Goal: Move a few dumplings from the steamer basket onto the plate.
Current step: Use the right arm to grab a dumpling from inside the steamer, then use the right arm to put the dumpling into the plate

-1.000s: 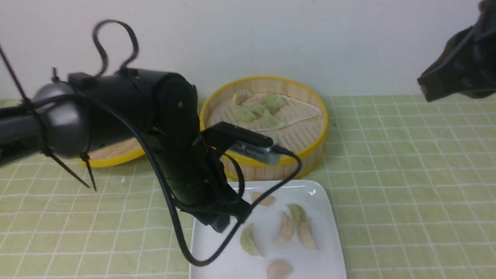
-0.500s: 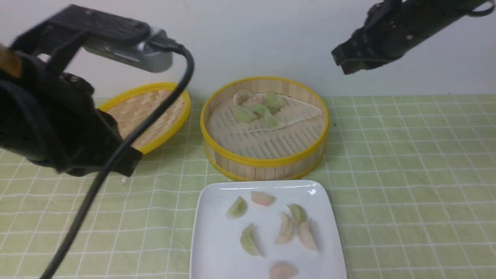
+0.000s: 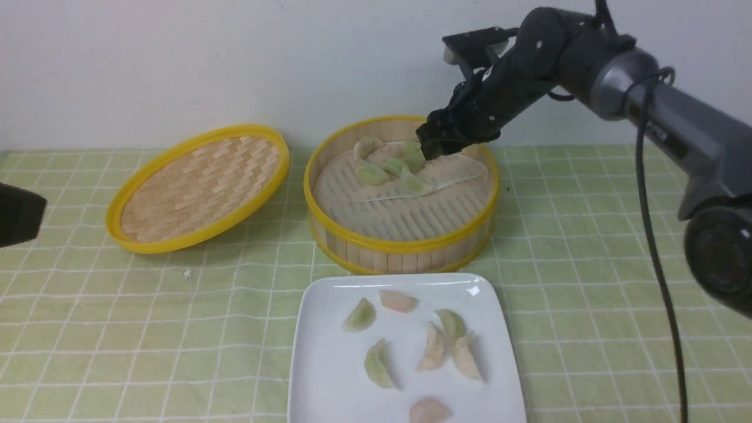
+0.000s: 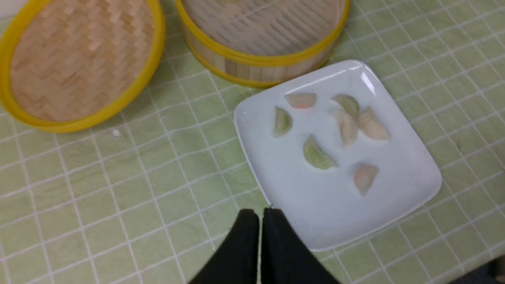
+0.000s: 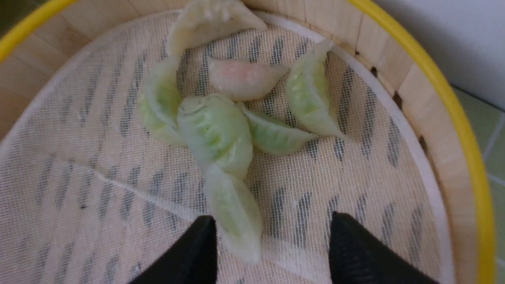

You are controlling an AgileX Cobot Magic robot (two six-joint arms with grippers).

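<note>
Dumplings (image 5: 215, 130), small pleated crescents in pale green, pink and cream, lie bunched on the pale ridged liner (image 5: 79, 205) toward the far wall of the round bamboo-slat steamer basket with yellow rims (image 3: 405, 249). The one that matters is the pale green dumpling at the near end of the bunch (image 5: 234, 209). It lies just ahead of the tips of the right gripper (image 5: 272, 217), whose black fingers stand wide apart and hold nothing. Its long axis runs along the fingers' reach, across the line on which they close, so the jaws should meet its narrow width. It sits off-centre, close against 1 finger and well apart from the other, so a small sideways shift looks needed first. Its far tip touches the next green dumpling, which might drag along. 7 dumplings already lie on the glossy white square plate (image 3: 311, 376), just in front of the basket on the green checked cloth (image 3: 587, 264). The left gripper (image 4: 260, 215), fingers pressed together and empty, is out on the plate's left side, so the right arm is nearer.
</note>
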